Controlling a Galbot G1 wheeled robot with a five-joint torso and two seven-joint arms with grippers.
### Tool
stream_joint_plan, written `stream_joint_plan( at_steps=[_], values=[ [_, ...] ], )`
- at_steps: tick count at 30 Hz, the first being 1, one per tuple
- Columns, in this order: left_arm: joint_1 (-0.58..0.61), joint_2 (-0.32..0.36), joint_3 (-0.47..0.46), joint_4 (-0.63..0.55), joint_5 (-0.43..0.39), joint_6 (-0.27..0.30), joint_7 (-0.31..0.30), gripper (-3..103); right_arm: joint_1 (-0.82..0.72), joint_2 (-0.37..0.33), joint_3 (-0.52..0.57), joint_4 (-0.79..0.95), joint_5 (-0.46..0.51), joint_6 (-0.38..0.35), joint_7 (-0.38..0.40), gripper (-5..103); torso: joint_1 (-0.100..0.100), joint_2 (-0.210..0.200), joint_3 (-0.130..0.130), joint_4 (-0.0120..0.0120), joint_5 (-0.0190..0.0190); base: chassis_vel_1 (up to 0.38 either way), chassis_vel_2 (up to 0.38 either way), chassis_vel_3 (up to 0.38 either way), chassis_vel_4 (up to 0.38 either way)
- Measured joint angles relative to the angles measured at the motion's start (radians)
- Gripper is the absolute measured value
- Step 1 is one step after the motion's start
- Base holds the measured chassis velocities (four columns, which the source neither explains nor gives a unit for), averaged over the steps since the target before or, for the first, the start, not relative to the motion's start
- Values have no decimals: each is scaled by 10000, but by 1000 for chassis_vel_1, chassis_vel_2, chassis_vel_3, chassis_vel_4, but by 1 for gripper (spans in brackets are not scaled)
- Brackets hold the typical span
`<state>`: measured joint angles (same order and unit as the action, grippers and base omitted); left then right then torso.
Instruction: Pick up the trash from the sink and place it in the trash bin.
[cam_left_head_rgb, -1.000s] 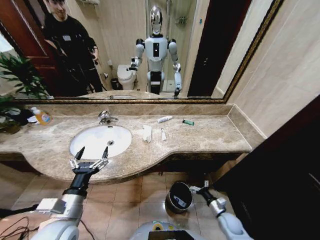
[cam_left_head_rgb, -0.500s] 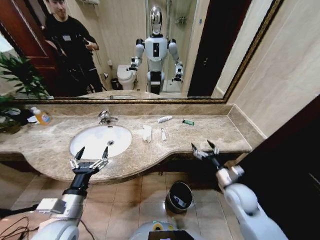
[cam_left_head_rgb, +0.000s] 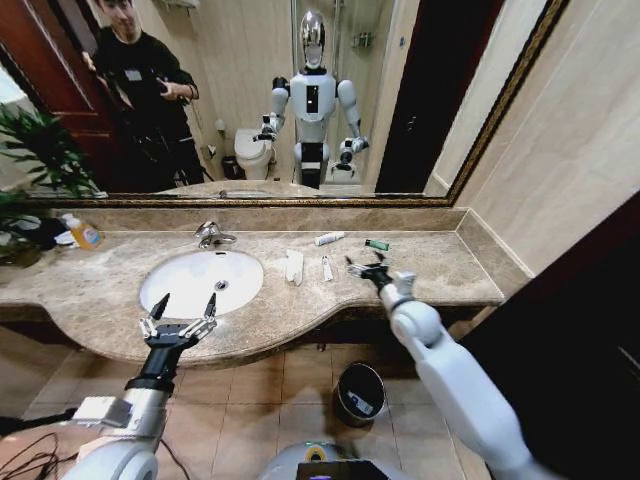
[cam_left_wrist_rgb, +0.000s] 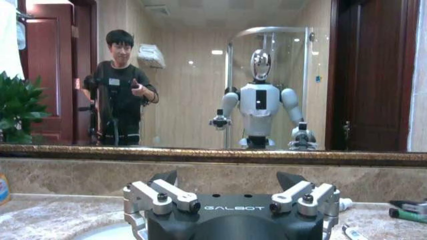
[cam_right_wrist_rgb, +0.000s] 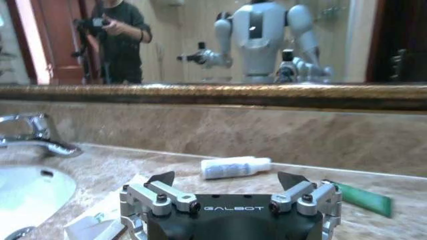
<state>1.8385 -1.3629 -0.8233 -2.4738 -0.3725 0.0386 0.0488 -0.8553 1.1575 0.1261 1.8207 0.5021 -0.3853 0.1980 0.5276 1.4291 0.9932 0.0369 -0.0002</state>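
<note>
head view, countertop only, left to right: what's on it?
soap bottle → tap → folded white tissue → small white tube → right gripper. The left gripper hangs open at the sink front edge.

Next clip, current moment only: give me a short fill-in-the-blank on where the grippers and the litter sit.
1. The right gripper hovers with open fingers over the marble ____, beside the green stick.
2. The folded white tissue lies on the marble to the right of the ____.
3. The trash bin stands on the tiled ____ below the counter.
4. The left gripper is held open at the counter's front edge, near the ____ basin.

Missing words: counter; sink; floor; sink
</note>
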Motion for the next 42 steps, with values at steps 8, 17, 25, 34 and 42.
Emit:
stream_joint_plan(
  at_steps=[8,17,25,34,42],
  values=[
    [0,0,0,0,0,0,-1,100,1011,310,-1064,-1049,-134,-363,549,100,1,0,0,0,1,0,0,0,0],
    [0,0,-1,0,0,0,0,100,1620,363,-1828,-1715,315,-705,734,100,0,0,0,-1,1,0,0,0,0],
    [1,0,0,0,0,0,0,100,1872,485,-2013,-2329,301,-701,657,100,0,0,-1,0,1,0,0,0,0],
    [0,0,-1,0,0,0,0,100,1992,599,-2050,-2857,314,-704,593,83,0,0,-1,-1,1,0,0,0,0],
    [0,0,-1,0,0,0,0,100,1989,696,-2089,-2976,301,-720,577,55,0,0,-1,0,1,0,0,0,0]
  ],
)
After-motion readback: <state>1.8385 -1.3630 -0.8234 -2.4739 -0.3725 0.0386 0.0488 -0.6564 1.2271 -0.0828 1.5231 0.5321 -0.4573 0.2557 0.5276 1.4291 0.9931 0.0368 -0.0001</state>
